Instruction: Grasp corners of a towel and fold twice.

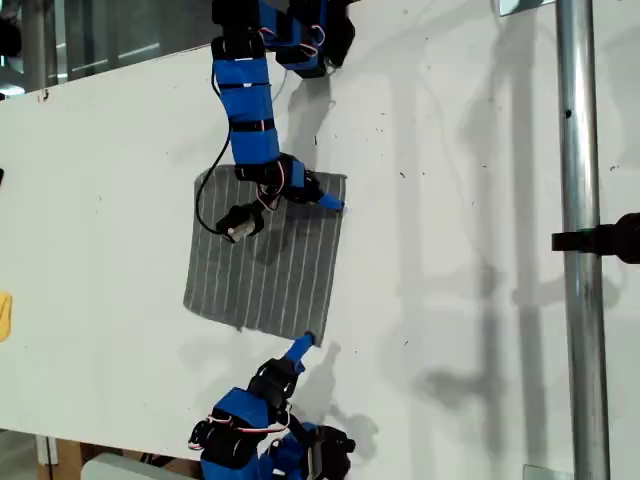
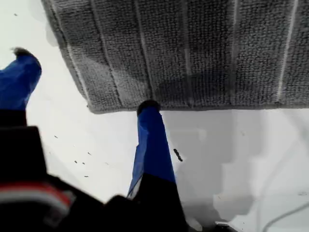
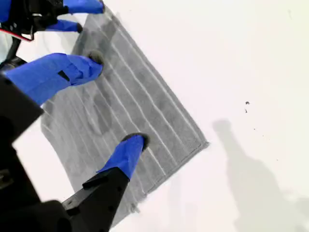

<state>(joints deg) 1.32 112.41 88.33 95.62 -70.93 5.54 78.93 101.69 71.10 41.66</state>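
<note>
The dark grey striped towel (image 1: 265, 260) lies flat on the white table. My first gripper (image 1: 303, 342) (image 2: 84, 87) is open at the towel's (image 2: 193, 48) lower-right corner as the exterior view shows it. One fingertip (image 2: 148, 108) touches the cloth's edge and the other (image 2: 21, 60) stands off the cloth beyond the corner (image 2: 91, 107). My second gripper (image 1: 318, 195) (image 3: 115, 101) is open over the towel (image 3: 154, 121), just inside the corner (image 3: 206, 143) at the exterior view's upper right. Both its tips are well above the fabric. Nothing is held.
A metal pole (image 1: 580, 240) with a black clamp (image 1: 600, 240) runs down the exterior view's right. A small yellow object (image 1: 4, 315) sits at that view's left edge. White table (image 1: 450, 300) surrounds the towel.
</note>
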